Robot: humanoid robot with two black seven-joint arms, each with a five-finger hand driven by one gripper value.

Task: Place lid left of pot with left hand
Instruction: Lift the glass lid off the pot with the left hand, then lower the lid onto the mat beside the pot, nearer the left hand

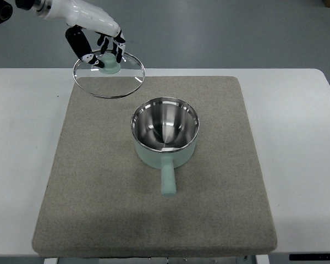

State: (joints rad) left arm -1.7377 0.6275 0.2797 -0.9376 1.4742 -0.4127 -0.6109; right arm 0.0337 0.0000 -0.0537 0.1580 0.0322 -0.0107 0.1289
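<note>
A pale green pot (165, 137) with a shiny steel inside stands uncovered in the middle of the grey mat (99, 209), its handle pointing toward me. My left hand (102, 47) comes in from the upper left and is shut on the green knob of a glass lid (109, 74) with a metal rim. It holds the lid in the air, up and to the left of the pot, over the mat's far left corner. The right arm is out of view.
The mat lies on a white table (302, 165). Bare mat stretches to the left of the pot and in front of it. Grey floor shows beyond the table's far edge.
</note>
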